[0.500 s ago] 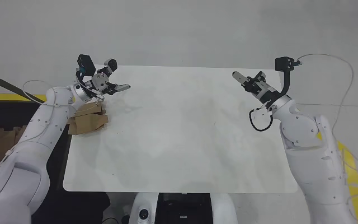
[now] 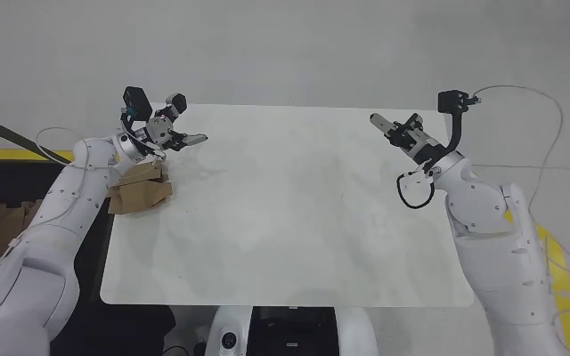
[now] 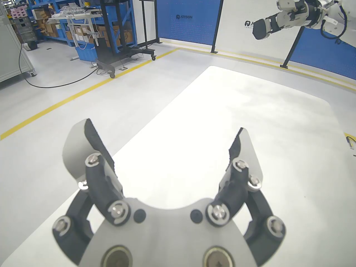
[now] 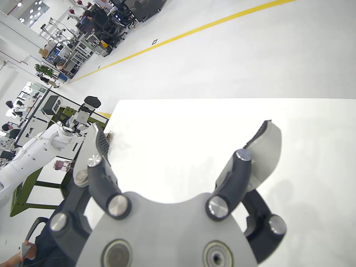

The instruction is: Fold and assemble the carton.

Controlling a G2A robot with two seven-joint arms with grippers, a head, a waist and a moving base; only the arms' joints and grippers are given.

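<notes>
Flat brown cartons (image 2: 138,190) lie in a stack at the left edge of the white table (image 2: 285,222), partly under my left arm. My left gripper (image 2: 183,125) hovers above the table's far left corner, just past the stack, open with nothing between its fingers (image 3: 164,137). My right gripper (image 2: 381,122) hangs over the far right part of the table, also open and empty (image 4: 180,137). In the left wrist view the right gripper (image 3: 261,29) appears far off above the table's other end.
The white tabletop (image 3: 250,129) carries nothing but the carton stack at its left edge. Grey floor with yellow lines (image 4: 222,20) surrounds the table. Blue panels (image 3: 189,15) and shelving stand well beyond it.
</notes>
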